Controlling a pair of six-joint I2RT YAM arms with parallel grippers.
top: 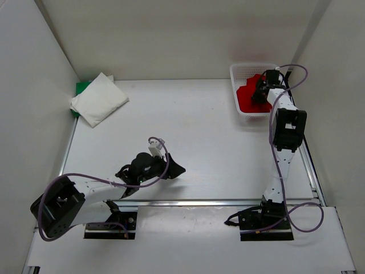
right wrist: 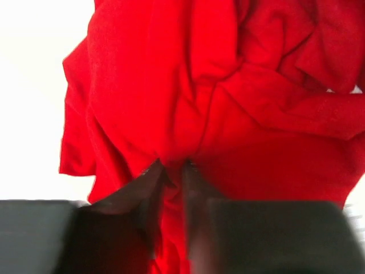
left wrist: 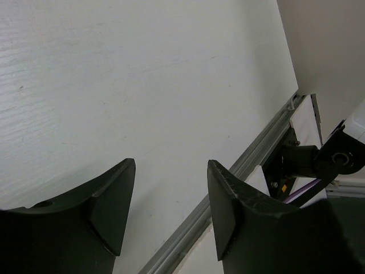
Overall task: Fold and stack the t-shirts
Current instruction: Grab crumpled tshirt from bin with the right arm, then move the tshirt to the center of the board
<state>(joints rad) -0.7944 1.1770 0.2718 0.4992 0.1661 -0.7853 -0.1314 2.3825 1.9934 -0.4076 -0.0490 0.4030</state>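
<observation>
The red t-shirt lies crumpled in the white mesh basket at the back right. My right gripper reaches into the basket and is shut on a fold of the red t-shirt, pinched between its fingertips. The white t-shirt lies folded at the back left on top of the green t-shirt, of which only an edge shows. My left gripper is open and empty, low over the table's front middle; in its wrist view the gripper frames bare table.
A metal rail runs along the table's front edge, with both arm bases below it. White walls close in the table on the left, back and right.
</observation>
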